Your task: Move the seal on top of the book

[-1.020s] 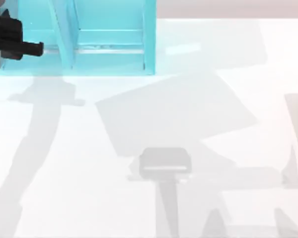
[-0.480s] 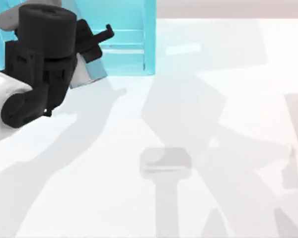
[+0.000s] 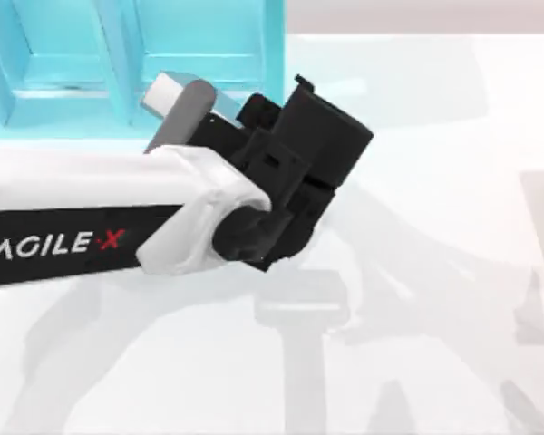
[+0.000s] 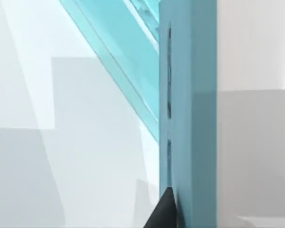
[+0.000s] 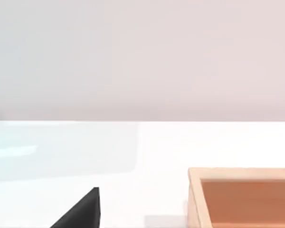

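Note:
The seal is out of view. My left arm, white with a black AgileX band, reaches in from the top view's left. Its black gripper (image 3: 301,98) hangs by the right end of the light-blue compartment shelf (image 3: 199,54). In the left wrist view a dark tip of the left gripper (image 4: 164,213) lies against the blue book that it holds. In the right wrist view a dark tip of my right gripper (image 5: 83,211) stands over the white table.
The light-blue shelf fills the back left of the table. A tan wooden box (image 5: 242,197) with an open top sits on the table ahead of the right gripper. Grey shadows cross the white tabletop (image 3: 435,181).
My left arm has swung from the far left edge rightward across the top view, its gripper moving from the shelf's left end to its right end.

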